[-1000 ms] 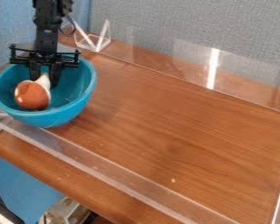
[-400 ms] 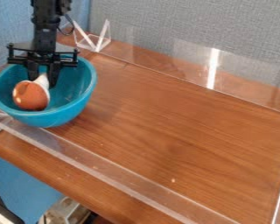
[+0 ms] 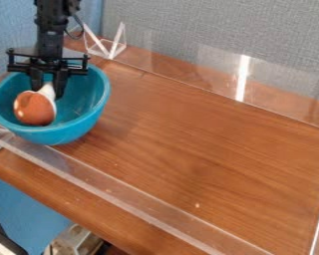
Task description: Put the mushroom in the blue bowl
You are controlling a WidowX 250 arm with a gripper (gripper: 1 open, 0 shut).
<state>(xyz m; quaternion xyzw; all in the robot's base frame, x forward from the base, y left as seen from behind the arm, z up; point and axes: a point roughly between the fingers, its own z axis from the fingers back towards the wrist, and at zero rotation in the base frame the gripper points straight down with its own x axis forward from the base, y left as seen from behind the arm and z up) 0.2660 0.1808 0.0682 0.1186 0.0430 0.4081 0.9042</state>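
While the blue bowl (image 3: 49,108) is sitting at the far left of the worktop (image 3: 215,139), just inside the clear plastic rail (image 3: 149,204) that is running along the near edge, I am hanging my claw (image 3: 48,92) straight down into it. My fingers (image 3: 51,90) are standing drawn partly together, narrow, with their tips dipping below the bowl's far rim and pressing at the pale stem end of the mushroom (image 3: 36,108). Whether I am actually pinching that stem or only touching it, I cannot tell from this angle. The mushroom is lying inside the bowl, on its left half, with its orange-brown cap pointing toward the near side and its white stem tilting up toward my claw. My black crossbar is spreading out just above the bowl's far rim, and my dark arm is rising up out of the top of the view. To the right of the bowl, the brown wood is stretching away bare, catching glare. At the far side, a clear plastic wall (image 3: 215,65) is standing along the worktop in front of a grey-blue backdrop (image 3: 255,30).
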